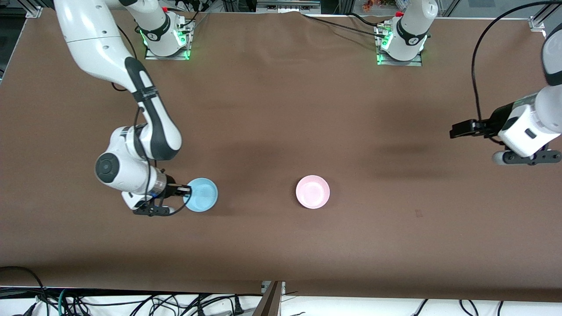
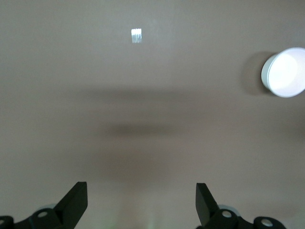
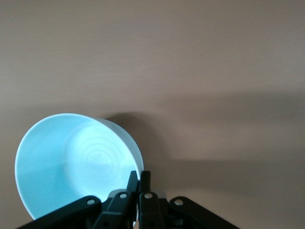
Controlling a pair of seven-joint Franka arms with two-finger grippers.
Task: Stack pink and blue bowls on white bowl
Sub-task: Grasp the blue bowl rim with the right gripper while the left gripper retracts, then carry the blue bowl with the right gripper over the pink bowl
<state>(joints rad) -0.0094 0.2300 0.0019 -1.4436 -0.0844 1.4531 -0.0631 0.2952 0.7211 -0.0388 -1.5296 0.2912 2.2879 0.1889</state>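
Observation:
The light blue bowl [image 1: 200,194] hangs just above the brown table toward the right arm's end. My right gripper [image 1: 186,190] is shut on its rim, one finger inside and one outside; in the right wrist view the blue bowl [image 3: 76,162] sits tilted against the closed right gripper [image 3: 141,175]. The pink bowl [image 1: 312,192] stands alone near the table's middle, and in the left wrist view this pink bowl [image 2: 284,71] looks washed-out pale. My left gripper [image 1: 457,131] hangs open over the left arm's end of the table; the left gripper [image 2: 141,191] holds nothing. The white bowl does not show as a separate thing.
The brown table cover [image 1: 281,109] runs to a front edge with cables [image 1: 131,305] below it. Both arm bases [image 1: 167,39] stand along the edge farthest from the front camera. A small pale mark [image 2: 137,35] lies on the cover.

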